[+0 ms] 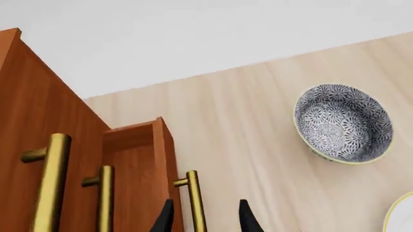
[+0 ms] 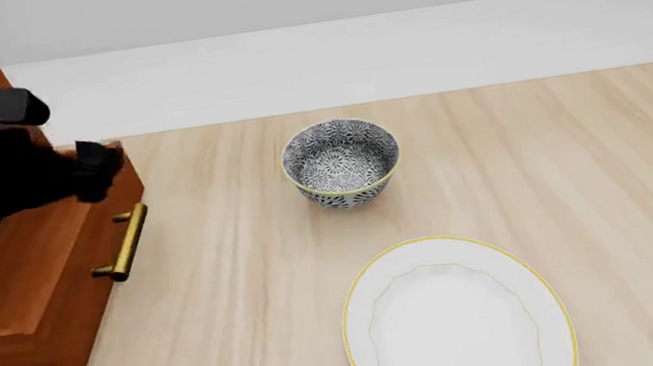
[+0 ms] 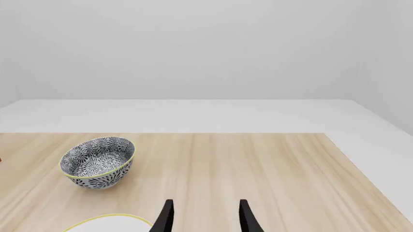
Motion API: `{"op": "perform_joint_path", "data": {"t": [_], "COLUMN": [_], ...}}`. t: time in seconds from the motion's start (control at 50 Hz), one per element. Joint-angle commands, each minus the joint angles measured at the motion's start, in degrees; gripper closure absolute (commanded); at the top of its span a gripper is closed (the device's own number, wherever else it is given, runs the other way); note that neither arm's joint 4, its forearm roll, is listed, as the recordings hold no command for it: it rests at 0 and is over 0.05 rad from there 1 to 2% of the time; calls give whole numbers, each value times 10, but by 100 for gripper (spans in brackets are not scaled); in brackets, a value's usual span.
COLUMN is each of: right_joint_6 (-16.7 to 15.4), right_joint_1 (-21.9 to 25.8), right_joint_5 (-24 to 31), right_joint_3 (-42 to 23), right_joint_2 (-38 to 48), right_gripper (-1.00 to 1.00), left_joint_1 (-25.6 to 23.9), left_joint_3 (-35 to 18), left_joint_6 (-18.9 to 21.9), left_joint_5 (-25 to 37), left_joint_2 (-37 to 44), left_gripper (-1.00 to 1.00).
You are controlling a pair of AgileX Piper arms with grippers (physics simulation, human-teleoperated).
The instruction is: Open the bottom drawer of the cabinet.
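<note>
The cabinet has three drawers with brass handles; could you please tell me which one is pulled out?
The bottom drawer: it juts out past the two shut drawers above, and its handle lies clear of the left gripper's fingers.

The left arm hides the cabinet [image 2: 9, 295]'s upper drawers in front view.

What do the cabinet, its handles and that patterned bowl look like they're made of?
The cabinet looks like reddish-brown wood with a smooth satin finish and faint grain. The bottom drawer's handle looks like polished brass, golden with bright highlights. The bowl seems to be glazed ceramic, with a fine dark floral print and a yellowish rim.
</note>
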Motion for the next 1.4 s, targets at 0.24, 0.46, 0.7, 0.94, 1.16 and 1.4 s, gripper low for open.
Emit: {"op": "perform_joint_path", "data": {"t": [0.24, 0.46, 0.7, 0.94, 1.16, 1.4], "right_joint_6": [0, 0, 0, 0, 0, 0], "right_joint_1": [0, 0, 0, 0, 0, 0], "right_joint_5": [0, 0, 0, 0, 0, 0], "right_joint_3": [0, 0, 0, 0, 0, 0], "right_joint_2": [0, 0, 0, 0, 0, 0], "right_gripper": [-100, -100, -100, -100, -100, -100], "left_joint_1": [56, 79, 85, 95, 103, 93], "left_joint_3": [29, 46, 68, 97, 125, 132], "left_joint_6": [-22, -3, -19, -30, -35, -64], "left_joint_5": [-11, -28, -53, -75, -93, -104], "left_joint_2": [32, 35, 51, 57, 56, 68], "left_gripper": [-100, -100, -100, -100, -100, -100]}}
